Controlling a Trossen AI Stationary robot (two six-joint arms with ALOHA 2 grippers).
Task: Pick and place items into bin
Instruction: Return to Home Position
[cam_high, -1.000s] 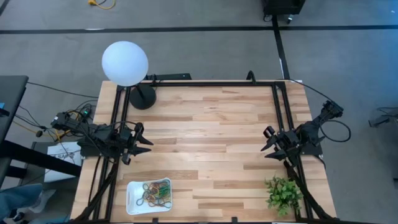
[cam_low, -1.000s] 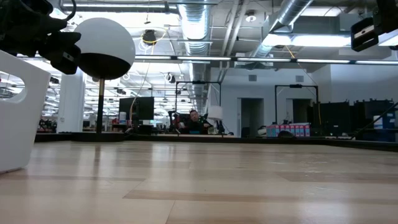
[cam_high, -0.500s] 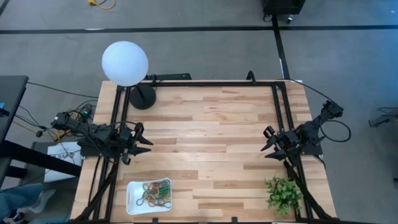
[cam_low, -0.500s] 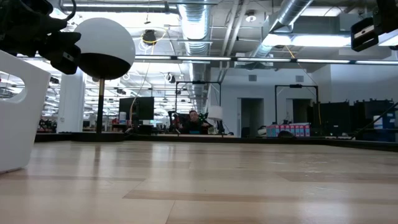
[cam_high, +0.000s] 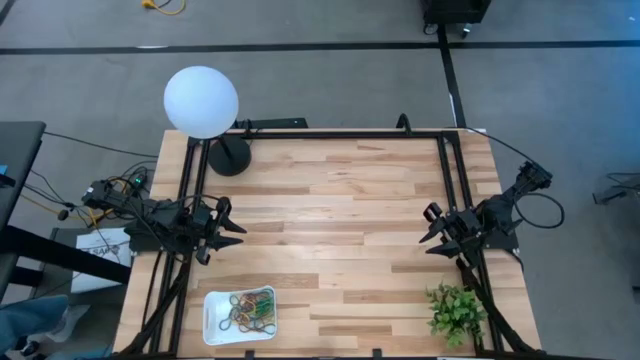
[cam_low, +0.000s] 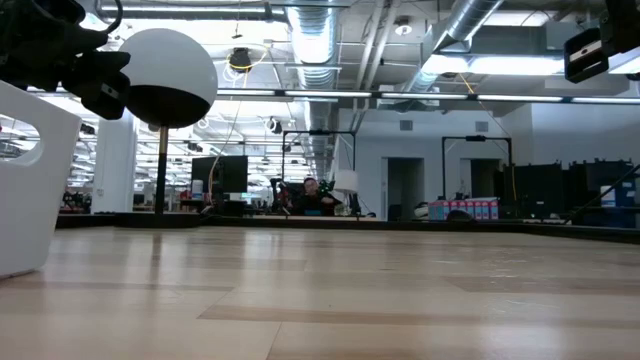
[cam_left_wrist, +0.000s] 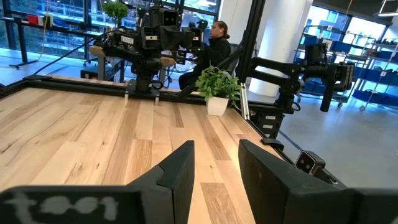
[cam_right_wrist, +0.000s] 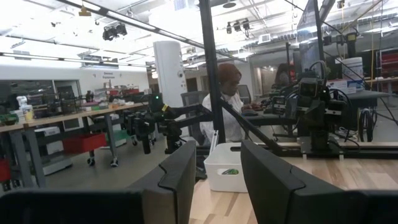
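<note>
At the table (cam_high: 340, 200) edge on the left arm's side, the bin (cam_high: 212, 318) holds tangled bands (cam_high: 250, 309); left gripper (cam_high: 232, 227) and right gripper (cam_high: 430, 230) hover over opposite sides, fingers spread, empty.

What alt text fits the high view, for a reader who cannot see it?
A white bin of coloured rubber bands lies at the lower left of a wooden table. The left claw and right claw hang open over opposite table edges. A white globe lamp stands upper left, a green plant lower right.
</note>
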